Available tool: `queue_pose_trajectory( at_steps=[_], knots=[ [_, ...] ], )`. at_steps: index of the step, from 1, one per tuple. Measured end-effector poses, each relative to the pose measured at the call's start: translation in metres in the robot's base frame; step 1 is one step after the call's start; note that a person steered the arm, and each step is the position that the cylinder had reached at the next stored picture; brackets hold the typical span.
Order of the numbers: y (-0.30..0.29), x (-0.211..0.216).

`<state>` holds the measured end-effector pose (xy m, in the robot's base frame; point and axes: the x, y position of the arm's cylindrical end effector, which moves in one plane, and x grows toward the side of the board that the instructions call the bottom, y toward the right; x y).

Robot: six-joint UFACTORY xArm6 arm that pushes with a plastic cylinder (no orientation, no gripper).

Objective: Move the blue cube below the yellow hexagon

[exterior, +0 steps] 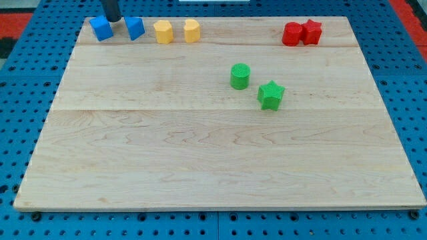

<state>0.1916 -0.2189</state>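
Note:
Two blue blocks sit at the board's top left. The left one looks like a cube. The right one is narrower and I cannot make out its shape. Two yellow blocks stand just right of them: a rounder one and a faceted one that looks like the hexagon. My tip is at the top edge, between the two blue blocks and close to the cube's upper right corner. I cannot tell whether it touches the cube.
A red cylinder and a red star touch each other at the top right. A green cylinder and a green star lie right of centre. The wooden board rests on a blue pegboard.

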Motion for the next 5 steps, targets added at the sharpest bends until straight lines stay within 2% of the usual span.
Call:
queue_pose_trajectory(
  at_steps=[4, 5],
  knots=[
    [-0.023, 0.006],
    [-0.020, 0.071]
  ],
)
